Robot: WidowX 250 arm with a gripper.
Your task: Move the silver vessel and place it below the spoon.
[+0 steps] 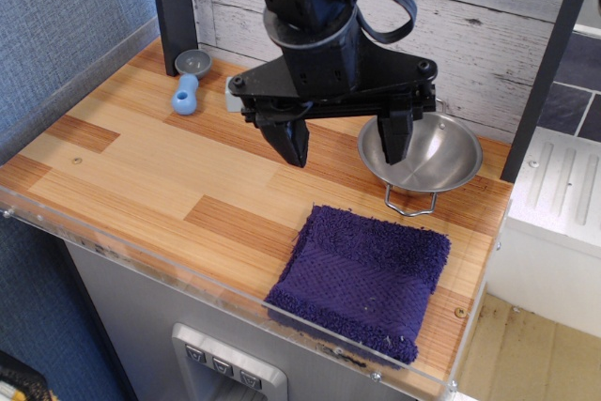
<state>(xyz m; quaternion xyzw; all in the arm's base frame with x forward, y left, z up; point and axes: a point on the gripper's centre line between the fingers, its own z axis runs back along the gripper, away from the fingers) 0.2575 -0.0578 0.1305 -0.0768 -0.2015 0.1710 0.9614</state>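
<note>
A black robot arm hangs over a wood-plank table [141, 176], its tool [346, 146] spread wide, the two dark wedge-shaped fingers well apart. One finger [289, 141] tapers to a point above bare boards; the other dips over the near rim of the silver vessel [437, 152], though whether it touches the metal cannot be told. Nothing is held between them.

The silver vessel, a shiny round stainless-steel bowl with a thin wire loop handle jutting from its front edge, sits at the right of the table near the whitewashed plank wall. Just in front of it lies a thick purple terry towel [364, 279], folded into a rough square, its nap fuzzy, one corner reaching the table's clear acrylic lip.

The spoon [189, 79], a stubby toy with a fat light-blue handle and a round grey head, lies at the far left corner beside a dark upright post [174, 7], well apart from the bowl. A pale grey-green cube [231, 91] peeks out behind the tool's crossbar.
</note>
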